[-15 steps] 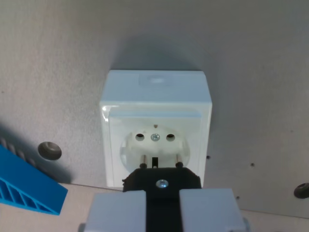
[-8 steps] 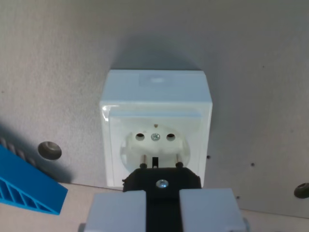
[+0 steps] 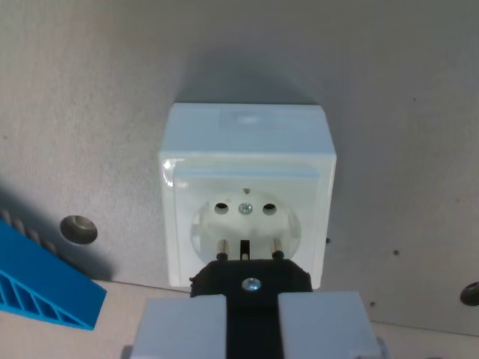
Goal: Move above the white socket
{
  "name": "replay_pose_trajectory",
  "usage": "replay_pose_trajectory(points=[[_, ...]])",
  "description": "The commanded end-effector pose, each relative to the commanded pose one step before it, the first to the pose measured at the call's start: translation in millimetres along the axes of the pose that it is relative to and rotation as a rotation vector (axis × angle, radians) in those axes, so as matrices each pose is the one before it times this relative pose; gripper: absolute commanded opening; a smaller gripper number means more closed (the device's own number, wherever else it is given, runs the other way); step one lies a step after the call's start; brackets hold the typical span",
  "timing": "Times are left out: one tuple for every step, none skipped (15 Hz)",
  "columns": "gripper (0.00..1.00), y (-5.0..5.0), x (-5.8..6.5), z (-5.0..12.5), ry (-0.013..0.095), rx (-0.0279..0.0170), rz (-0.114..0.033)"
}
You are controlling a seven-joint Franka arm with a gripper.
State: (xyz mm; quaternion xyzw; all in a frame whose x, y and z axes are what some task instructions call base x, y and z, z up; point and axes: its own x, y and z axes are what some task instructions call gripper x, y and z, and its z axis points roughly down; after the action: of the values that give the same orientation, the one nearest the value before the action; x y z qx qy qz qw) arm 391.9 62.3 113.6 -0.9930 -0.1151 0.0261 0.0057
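The white socket (image 3: pixel 247 194) is a square box standing on the grey board in the middle of the wrist view. Its round recess with two holes and a centre screw faces the camera. My gripper (image 3: pixel 252 323) is at the bottom edge, its pale grey fingers (image 3: pixel 179 327) shut on a black plug (image 3: pixel 251 280). The plug's two metal pins point at the lower part of the recess and overlap it in the picture. How far the pins are from the socket face cannot be told.
A blue ribbed wedge (image 3: pixel 41 286) lies at the wrist view's lower left. A round metal insert (image 3: pixel 78 229) sits in the board left of the socket, and another (image 3: pixel 470 293) at the right edge. A paler surface begins near the bottom.
The camera has shifted a little: the socket now sits slightly further to the wrist view's right and looks a touch larger. The plug stays in the grip as before.
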Motion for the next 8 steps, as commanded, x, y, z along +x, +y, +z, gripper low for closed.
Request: replay_pose_trajectory(points=[[0.0,-4.73,-7.38,5.21,0.1161,-0.02807,0.0068],[0.0,-0.24,-0.41,0.21,0.0042,-0.0011,0.0004],[0.0,-0.23,-0.36,0.16,0.0034,-0.00093,0.0009],[0.0,-0.22,-0.31,0.12,0.0033,-0.00089,0.0],[0.0,-0.21,-0.29,0.09,0.003,-0.00094,0.0007],[0.0,-0.21,-0.29,0.07,0.0028,-0.00096,0.0004],[0.0,-0.21,-0.3,0.07,0.0029,-0.00092,0.0006],[0.0,-0.2,-0.33,0.08,0.002,-0.00074,0.0008]])
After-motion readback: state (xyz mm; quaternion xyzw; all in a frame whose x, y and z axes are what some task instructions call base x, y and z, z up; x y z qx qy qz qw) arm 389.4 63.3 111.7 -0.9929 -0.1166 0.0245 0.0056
